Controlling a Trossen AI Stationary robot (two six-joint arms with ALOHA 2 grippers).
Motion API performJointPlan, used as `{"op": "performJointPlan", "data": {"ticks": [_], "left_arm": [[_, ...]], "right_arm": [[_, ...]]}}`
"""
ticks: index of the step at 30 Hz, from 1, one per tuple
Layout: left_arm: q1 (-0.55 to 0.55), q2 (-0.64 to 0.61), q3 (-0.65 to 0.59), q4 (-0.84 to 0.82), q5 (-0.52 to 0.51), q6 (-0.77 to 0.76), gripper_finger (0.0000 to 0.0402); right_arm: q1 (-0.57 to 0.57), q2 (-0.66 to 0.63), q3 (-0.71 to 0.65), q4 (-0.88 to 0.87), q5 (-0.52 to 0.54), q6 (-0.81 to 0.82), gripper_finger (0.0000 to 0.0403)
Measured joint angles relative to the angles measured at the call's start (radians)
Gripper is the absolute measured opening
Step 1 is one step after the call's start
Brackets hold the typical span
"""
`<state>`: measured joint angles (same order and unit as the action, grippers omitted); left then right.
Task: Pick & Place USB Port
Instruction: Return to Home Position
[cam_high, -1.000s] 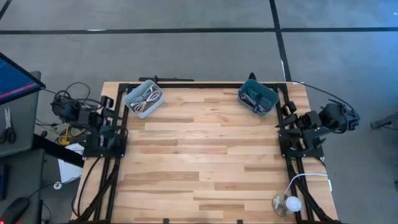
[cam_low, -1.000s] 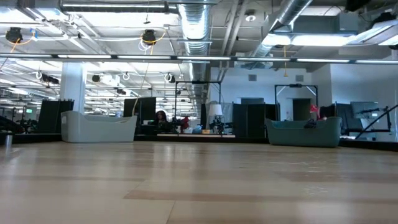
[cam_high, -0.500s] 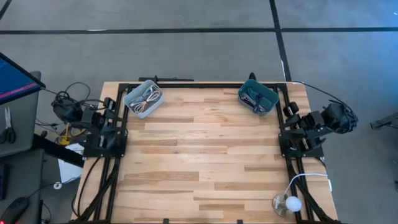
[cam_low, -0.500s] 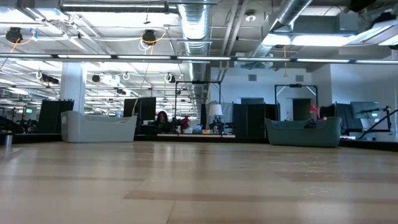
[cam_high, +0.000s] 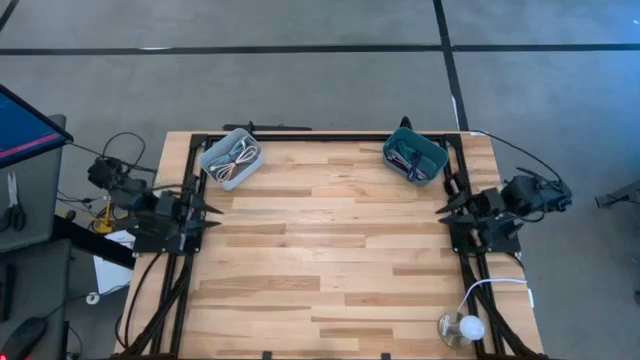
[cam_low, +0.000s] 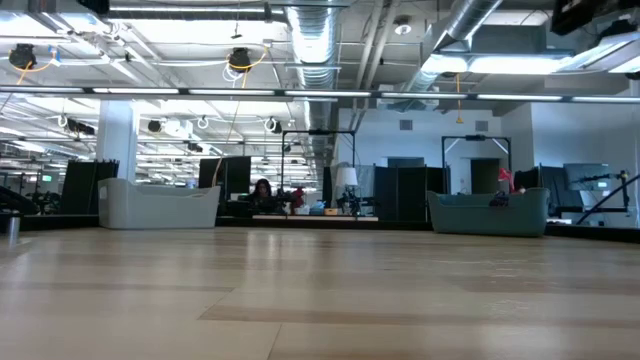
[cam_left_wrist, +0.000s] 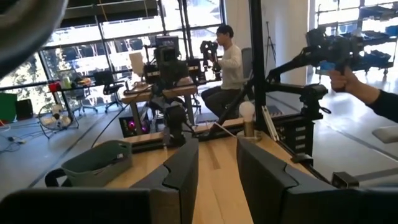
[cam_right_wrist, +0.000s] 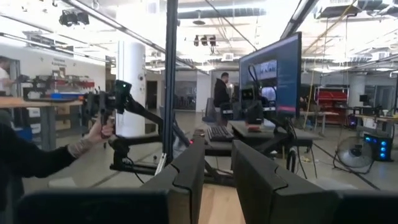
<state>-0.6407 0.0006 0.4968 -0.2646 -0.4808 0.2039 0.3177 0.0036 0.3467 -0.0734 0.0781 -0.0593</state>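
Arms moving at opposite desk (cam_high: 330, 250) edges: left end effector (cam_high: 208, 215) with fingers apart, nothing between them; right end effector (cam_high: 442, 203) facing it, fingers likewise apart and empty; both arms, by my reading, reaching in over the desk. white bin (cam_high: 213, 168) stands near the left end effector, just beyond it, pale charger cables (cam_high: 238, 155) coiled inside; green bin (cam_high: 425, 141) stands likewise beyond the right end effector, darker cables (cam_high: 408, 160) inside. No cable lies loose between the end effectors; sorting looks finished; one bin per side, probably so each arm reaches one.
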Motion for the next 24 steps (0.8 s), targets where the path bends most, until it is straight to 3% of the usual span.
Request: {"op": "performJointPlan", "data": {"ticks": [10, 24], "left_arm": [[0.0, 0.0, -0.138, 0.161, -0.067, 0.0, 0.011], [0.001, 0.0, -0.186, 0.24, -0.069, 0.053, 0.011]], "right_arm": [[-0.001, 0.0, -0.082, 0.101, 0.029, 0.016, 0.0074], [-0.059, 0.0, -0.197, 0.254, 0.027, 0.008, 0.0074]]}}
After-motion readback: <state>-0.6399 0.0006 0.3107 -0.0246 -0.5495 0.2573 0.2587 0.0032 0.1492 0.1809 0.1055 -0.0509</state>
